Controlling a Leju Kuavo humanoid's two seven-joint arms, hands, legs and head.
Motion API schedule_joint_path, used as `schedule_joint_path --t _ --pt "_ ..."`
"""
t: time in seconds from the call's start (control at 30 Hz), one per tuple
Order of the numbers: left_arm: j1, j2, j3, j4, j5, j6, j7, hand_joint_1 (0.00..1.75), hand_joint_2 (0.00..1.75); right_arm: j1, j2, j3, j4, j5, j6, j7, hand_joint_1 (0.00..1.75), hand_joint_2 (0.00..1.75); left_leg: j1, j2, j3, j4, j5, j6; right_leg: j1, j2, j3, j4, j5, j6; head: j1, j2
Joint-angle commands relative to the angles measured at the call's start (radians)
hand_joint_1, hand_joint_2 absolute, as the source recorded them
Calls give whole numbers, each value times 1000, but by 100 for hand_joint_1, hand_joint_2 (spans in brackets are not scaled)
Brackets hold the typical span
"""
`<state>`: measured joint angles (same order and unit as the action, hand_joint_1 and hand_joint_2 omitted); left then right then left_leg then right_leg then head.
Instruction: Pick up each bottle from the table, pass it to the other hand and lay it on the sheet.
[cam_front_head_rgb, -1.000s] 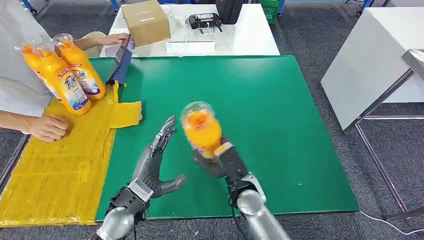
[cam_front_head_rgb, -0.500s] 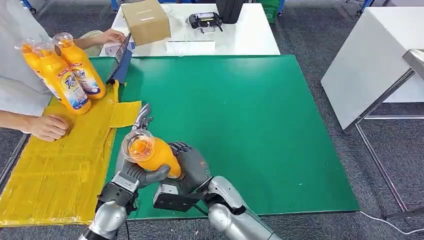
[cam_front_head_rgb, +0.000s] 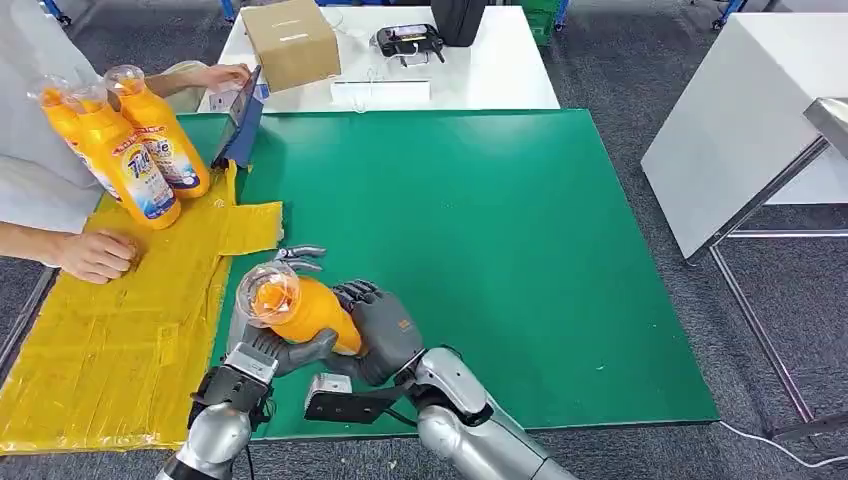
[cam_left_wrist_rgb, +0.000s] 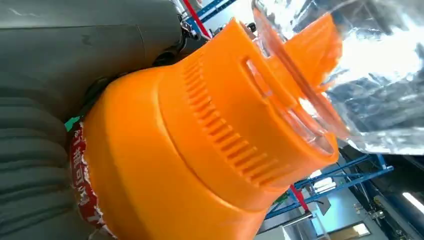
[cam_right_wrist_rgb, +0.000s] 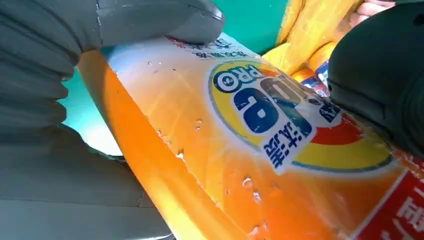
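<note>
The handover is happening low over the near edge of the green bench (cam_front_head_rgb: 520, 200), just beside the yellow sheet (cam_front_head_rgb: 110, 320). A second ago the right robot hand (cam_front_head_rgb: 385, 335) was holding the bottle (cam_front_head_rgb: 295, 308) upright out over the green, with the left robot hand (cam_front_head_rgb: 262, 340) open and waiting beside it. Since then the right arm has been swinging the bottle across and tilting it, clear cap toward the camera, and half a second ago the left hand was already meeting it with fingers still reaching out straight. Now those fingers are curling over the cap end and the thumb is pressing under the body, so the left hand is closing on the bottle. The right hand is still clamped on the lower body, thumb across the label in the right wrist view, so both hands are gripping it at once.

This looks like the middle of the pass: the left grip is forming, the right has not let go. The release should wait until the left hand is carrying the weight, since the bottle is smooth and slanted.

Three more bottles (cam_front_head_rgb: 135, 145) are standing at the sheet's far corner, and a person's hand (cam_front_head_rgb: 95, 255) is resting on the sheet nearby.
</note>
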<state>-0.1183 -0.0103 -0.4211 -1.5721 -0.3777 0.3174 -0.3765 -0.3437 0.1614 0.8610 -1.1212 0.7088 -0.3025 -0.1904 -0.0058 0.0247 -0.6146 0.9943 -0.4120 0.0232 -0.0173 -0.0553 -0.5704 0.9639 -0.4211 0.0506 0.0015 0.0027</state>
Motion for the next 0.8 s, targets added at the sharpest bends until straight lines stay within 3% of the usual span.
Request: schedule_joint_path --t 0.03,0.3,0.33,0.37,0.4,0.43,0.5,0.6,0.7,0.8 --pt "-74 -31 38 72 17 -3 12 175 175 25 -17 109 21 34 -10 -28 175 175 2 -3 3 0 -1 -1 1 1 4 -1 -1 -2 0 0" --pt "-90 -26 65 68 77 -24 7 175 175 59 -9 39 -17 -39 -57 -60 175 175 2 -4 3 0 -1 -2 1 1 5 -1 -2 -2 0 0" --pt "-100 -19 79 67 91 -21 6 175 175 86 -6 -13 -59 -125 -65 -93 42 175 3 -5 5 1 -2 -2 2 1 6 -1 -3 -3 0 0" --pt "-112 -10 93 68 97 -10 5 175 175 104 -10 -57 -100 -225 -37 -122 0 175 2 -4 2 0 0 -1 1 -1 3 -1 -1 -2 0 0" --pt "-128 1 107 75 66 24 2 175 175 128 -13 -106 -150 -331 0 -132 0 175 2 -6 2 1 -1 -2 2 0 4 0 -2 -2 0 0" --pt "-156 19 124 98 -70 134 19 175 175 160 -21 -177 -224 -471 44 -148 0 0 3 -8 3 2 -2 -2 2 -1 5 1 -3 -3 0 0" --pt "-206 41 150 152 -281 249 94 175 175 203 -48 -263 -348 -638 101 -144 0 0 2 -8 1 2 -1 -2 1 -2 3 1 -3 -2 0 0" --pt "-316 85 200 300 -655 341 236 175 175 276 -95 -348 -550 -674 123 -151 0 0 2 -10 0 2 0 -2 1 -3 3 2 -3 -3 1 0" --pt "-400 130 248 447 -1018 381 376 175 175 305 -123 -408 -645 -680 114 -167 0 0 2 -10 2 2 0 -2 1 -2 5 1 -3 -2 0 0" --pt "-409 133 257 462 -1019 381 369 175 175 309 -127 -417 -659 -685 116 -168 0 0 1 -4 1 0 1 -1 0 1 2 0 0 -2 0 0"
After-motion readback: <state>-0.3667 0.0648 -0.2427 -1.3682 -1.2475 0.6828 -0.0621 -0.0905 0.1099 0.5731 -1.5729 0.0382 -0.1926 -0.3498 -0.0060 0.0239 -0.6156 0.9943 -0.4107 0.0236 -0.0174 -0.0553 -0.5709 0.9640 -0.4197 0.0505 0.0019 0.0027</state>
